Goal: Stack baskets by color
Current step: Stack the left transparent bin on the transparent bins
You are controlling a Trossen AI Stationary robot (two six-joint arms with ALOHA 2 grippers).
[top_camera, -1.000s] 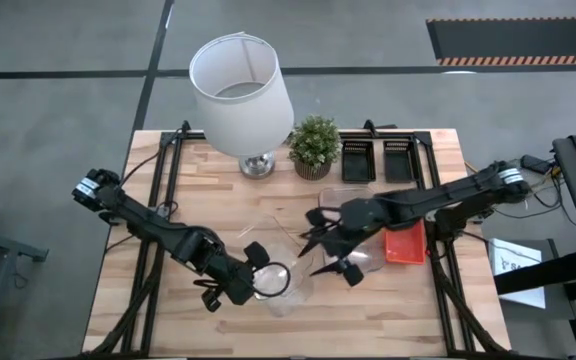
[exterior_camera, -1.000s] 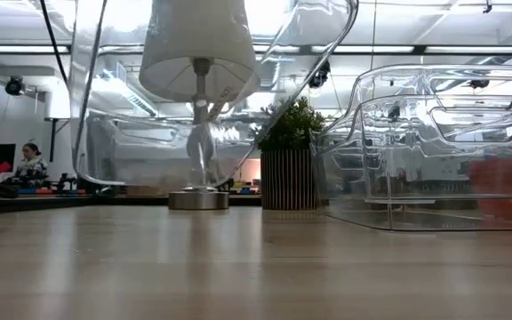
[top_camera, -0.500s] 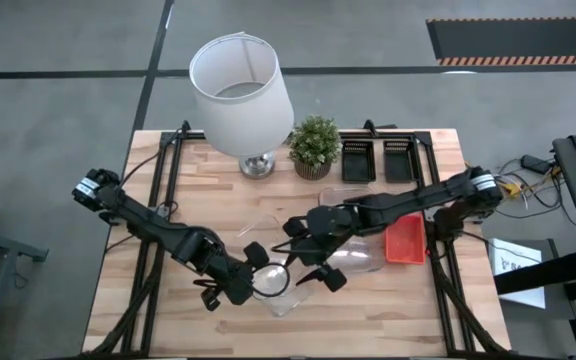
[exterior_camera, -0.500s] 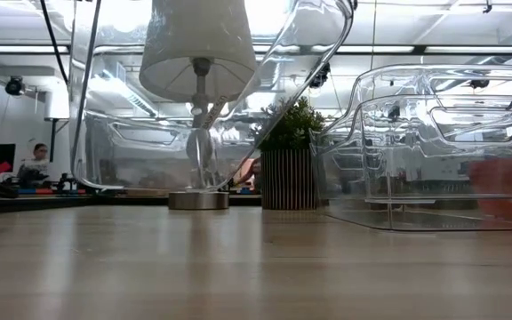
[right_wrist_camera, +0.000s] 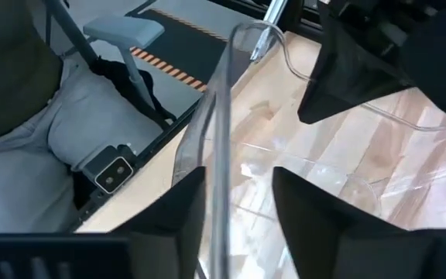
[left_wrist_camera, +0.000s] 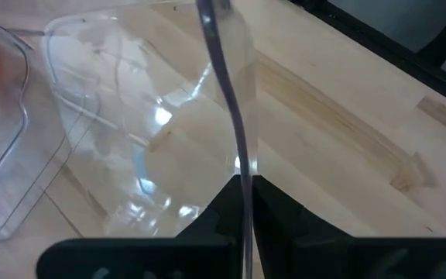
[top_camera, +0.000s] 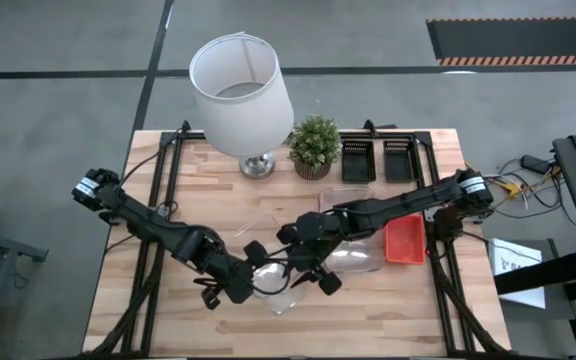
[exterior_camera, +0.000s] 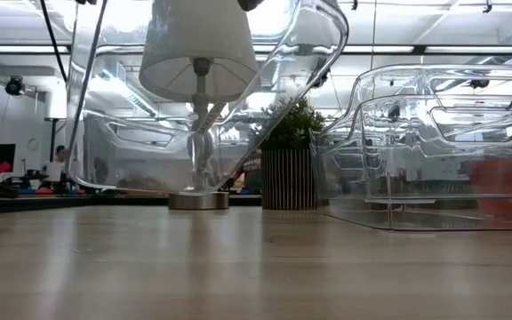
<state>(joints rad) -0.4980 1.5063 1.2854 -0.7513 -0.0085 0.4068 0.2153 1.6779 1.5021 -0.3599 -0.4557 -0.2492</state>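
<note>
Landmark: lamp (top_camera: 242, 95), at the table's far edge.
Held basket: a clear basket (top_camera: 280, 283) was tilted up off the table, toward the near edge from the lamp; in the low view it (exterior_camera: 194, 98) stood steeply tipped in front of the lamp.
Left gripper (top_camera: 251, 283): clamped shut on one wall of the clear basket; the left wrist view showed the wall (left_wrist_camera: 235, 132) pinched edge-on between both fingers (left_wrist_camera: 207, 221).
Right gripper (top_camera: 306, 262): straddled the basket's opposite wall, fingers (right_wrist_camera: 316, 213) still apart on either side of the rim (right_wrist_camera: 221, 116); no firm grip was visible.
Second clear basket (top_camera: 353, 240): lay flat, to the right of the held one and nearer than the lamp.
Red basket (top_camera: 405, 241): just beside the second clear basket, on its right.
Black baskets (top_camera: 378, 160): two, side by side at the far edge, right of the lamp and beyond the plant (top_camera: 315, 143).
Stage, judged: handover or two-handed lift of the clear basket, ahead of nesting it in its mate.
Risk 1: the thin wall could slip or flex out of the right fingers if they closed off-centre.
Risk 2: opposed pulls from the two arms could twist the basket and spring it free.
Risk 3: a dropped basket could strike the second clear basket and shift it.
</note>
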